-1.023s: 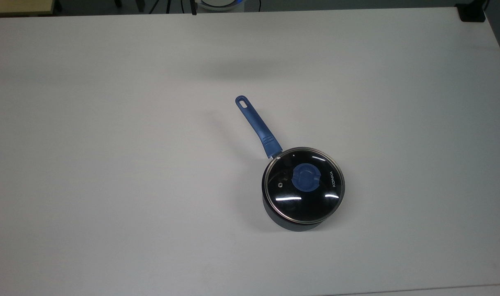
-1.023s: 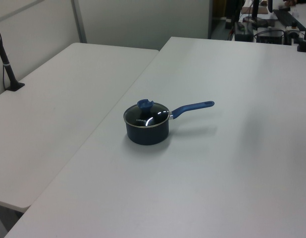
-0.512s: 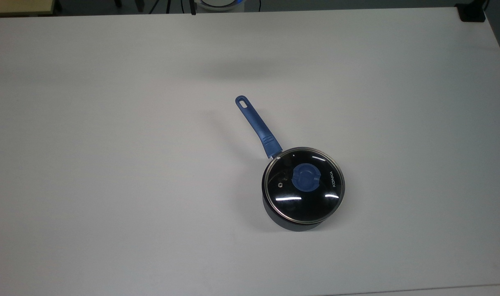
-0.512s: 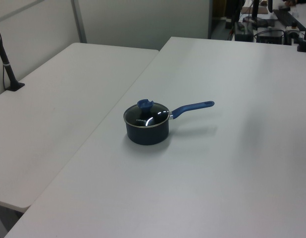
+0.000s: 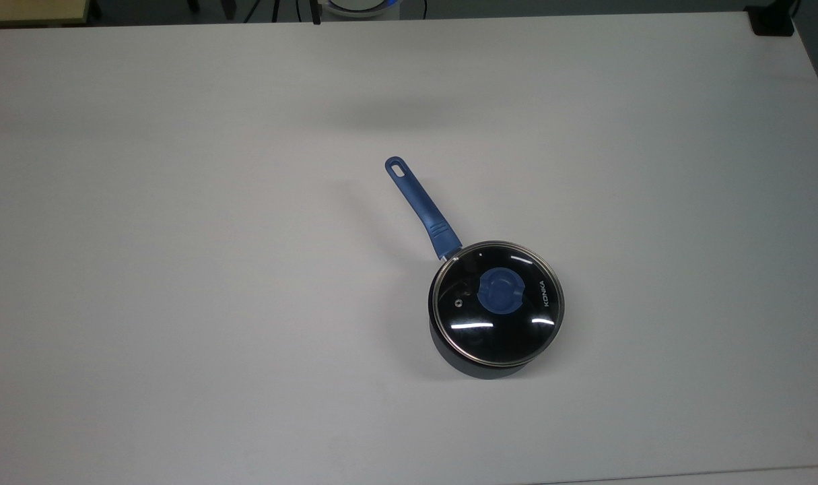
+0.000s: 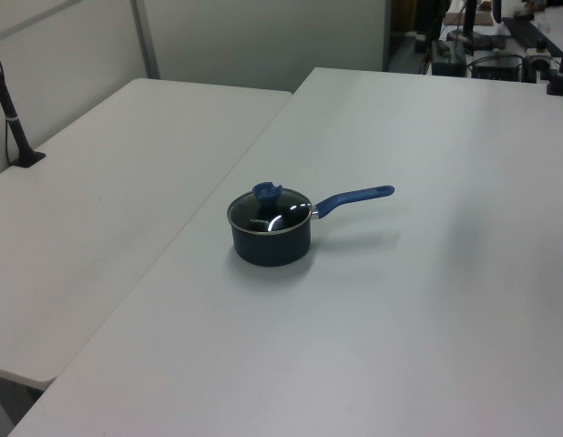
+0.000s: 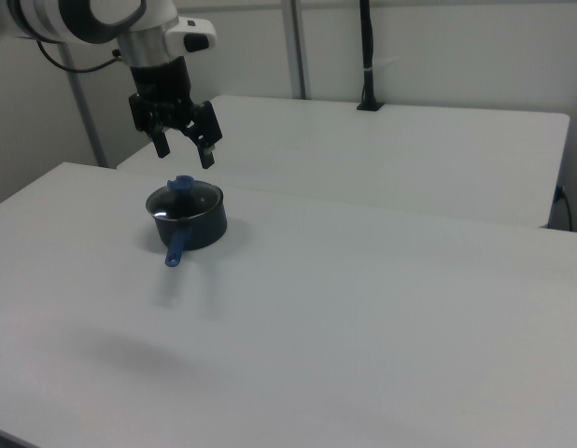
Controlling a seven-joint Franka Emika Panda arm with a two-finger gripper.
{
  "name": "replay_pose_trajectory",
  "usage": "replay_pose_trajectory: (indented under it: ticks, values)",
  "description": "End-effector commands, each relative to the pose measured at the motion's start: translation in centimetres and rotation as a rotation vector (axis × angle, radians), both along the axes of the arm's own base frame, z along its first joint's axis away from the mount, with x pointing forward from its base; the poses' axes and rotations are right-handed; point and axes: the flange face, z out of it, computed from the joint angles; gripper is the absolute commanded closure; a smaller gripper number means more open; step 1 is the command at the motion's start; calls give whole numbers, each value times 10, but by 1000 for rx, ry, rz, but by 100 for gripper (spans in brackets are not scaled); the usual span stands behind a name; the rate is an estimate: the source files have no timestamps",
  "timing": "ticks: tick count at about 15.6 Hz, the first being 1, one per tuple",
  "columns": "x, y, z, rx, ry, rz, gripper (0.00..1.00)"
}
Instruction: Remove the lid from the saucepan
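Nothing has shifted vs. the earlier frames: the saucepan [image 5: 479, 357] sits w/ the lid [image 5: 497, 303] seated flat on its rim, nearer the tabletop's [image 5: 180, 269] bottom edge in the top view, right of centre, well off every corner. Its blue handle [image 5: 419, 205] points toward the far edge. We read this as the start pose, lid shut so the knob [image 5: 499, 291] is the obvious grab point. Our gripper [image 7: 186, 147] hangs in the right view w/ fingers apart, above the pan and apart from it, nothing held. We judge a drop onto the knob comes next.
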Motion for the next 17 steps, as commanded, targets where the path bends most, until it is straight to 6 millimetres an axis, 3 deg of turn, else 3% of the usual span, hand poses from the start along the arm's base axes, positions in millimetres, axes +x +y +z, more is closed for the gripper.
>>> replay_pose_trajectory:
  ticks: [1,5,9,12,15,17]
  values:
    - [-8,1,2,20,-8,18,0]
    - [-4,1,-3,20,-8,21,0]
    - [-2,-7,-8,19,-5,143,0]
    - [15,-10,-18,20,-43,159,0]
    - [45,9,-33,26,-105,-7,0]
    - [66,43,-53,33,-113,-103,0]
